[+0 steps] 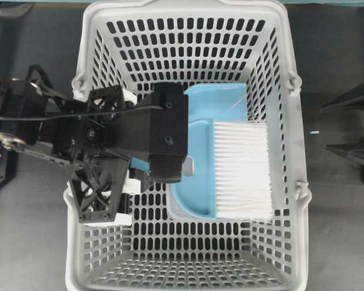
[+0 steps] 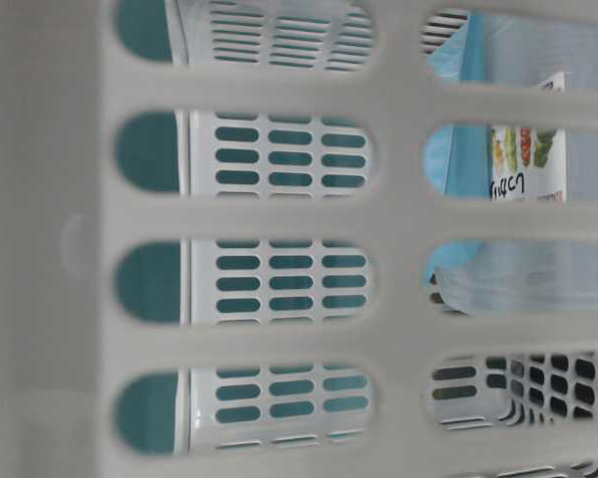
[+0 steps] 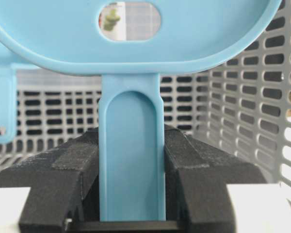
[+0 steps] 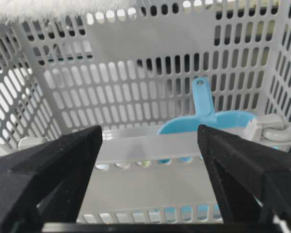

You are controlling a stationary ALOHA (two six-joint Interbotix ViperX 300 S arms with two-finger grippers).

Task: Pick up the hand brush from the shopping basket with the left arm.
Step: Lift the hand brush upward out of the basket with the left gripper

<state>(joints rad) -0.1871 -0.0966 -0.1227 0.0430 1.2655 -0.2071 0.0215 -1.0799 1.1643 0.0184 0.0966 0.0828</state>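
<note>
My left gripper (image 1: 179,165) reaches into the light grey shopping basket (image 1: 88,73) from the left. In the left wrist view its jaws (image 3: 131,145) are shut on the flat light blue handle of the hand brush (image 3: 131,174). The brush's rounded blue head (image 1: 197,176) and its wide fan of white bristles (image 1: 242,170) point to the right. Those bristles (image 4: 39,7) also show along the top of the right wrist view. My right gripper (image 4: 150,136) stands open outside the basket, with the basket's rim (image 4: 150,145) beyond its fingers.
A blue dustpan (image 1: 215,97) lies under and behind the brush, its thin handle with a hole (image 4: 202,99) showing over the basket's rim. The slotted walls close in on all sides. Dark table and arm frames (image 1: 352,100) lie outside.
</note>
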